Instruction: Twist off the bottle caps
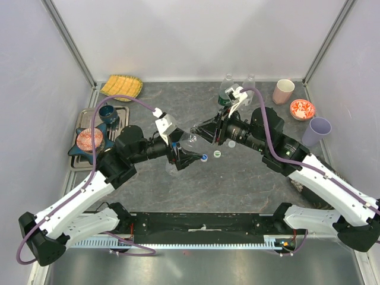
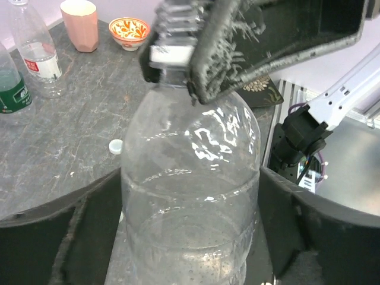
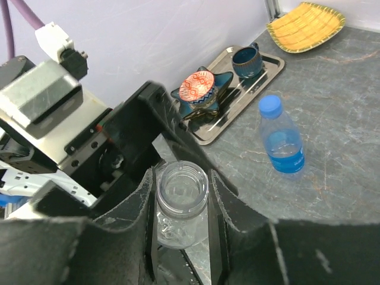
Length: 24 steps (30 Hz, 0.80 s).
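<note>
Bottles [image 1: 226,89]: four
Loose caps [image 1: 217,154]: three, centre
Left gripper [image 2: 190,202]: opens around clear bottle [image 2: 190,136]
Right gripper [image 3: 181,208]: seemingly pinches neck; open mouth [image 3: 181,185] only in its view

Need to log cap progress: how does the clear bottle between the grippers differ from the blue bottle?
The clear bottle has an open mouth, no cap; the blue bottle wears its blue cap. The clear bottle is clamped by right gripper; the blue bottle stands free on the table. Both are plastic bottles.

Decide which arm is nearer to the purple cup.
Right. The right arm runs close beside the purple cup; the left arm lies on the far side, near the metal tray.
</note>
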Motion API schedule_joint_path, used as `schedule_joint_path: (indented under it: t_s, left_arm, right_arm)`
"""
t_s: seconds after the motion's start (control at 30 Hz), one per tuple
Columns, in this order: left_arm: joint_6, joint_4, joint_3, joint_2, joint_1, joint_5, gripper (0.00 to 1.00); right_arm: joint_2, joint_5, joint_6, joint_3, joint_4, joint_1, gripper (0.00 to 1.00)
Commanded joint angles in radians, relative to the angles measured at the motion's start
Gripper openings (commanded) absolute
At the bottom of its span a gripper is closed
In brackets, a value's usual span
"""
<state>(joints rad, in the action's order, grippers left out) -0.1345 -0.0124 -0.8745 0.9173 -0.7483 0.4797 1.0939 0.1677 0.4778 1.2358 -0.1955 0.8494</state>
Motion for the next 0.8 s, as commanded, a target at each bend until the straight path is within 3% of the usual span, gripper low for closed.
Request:
schedule_joint_path:
  t_s: [0.0, 0.13, 0.3, 0.53, 0.63, 0.77]
  left_arm:
    - [0.007, 0.04, -0.024, -0.02, 0.003, -0.069, 0.99]
    - [-0.008, -0.016, -0.049, -0.028, 0.003, -0.157, 1.0]
    - [-0.005, -0.154, -0.092, -0.087, 0.003, -0.392, 0.99]
    - [-0.004, -0.201, -0.057, -0.286, 0.004, -0.584, 0.99]
    - [-0.002, -0.207, -0.031, -0.368, 0.003, -0.592, 0.99]
    - [0.006, -0.208, 0.0, -0.443, 0.003, -0.5, 1.0]
  right_arm:
    - [-0.011, -0.014, -0.027, 0.013, -0.024, 0.004, 0.0]
    - [-0.006, -0.089, -0.051, 0.053, -0.053, 0.004, 0.0]
    - [0.018, -0.299, -0.102, 0.148, -0.108, 0.005, 0.0]
    - [0.187, -0.788, -0.243, 0.283, -0.113, 0.0, 0.0]
    - [0.286, -0.868, -0.324, 0.309, -0.018, -0.024, 0.0]
    - [0.414, -0.962, -0.418, 0.281, 0.256, -0.076, 0.0]
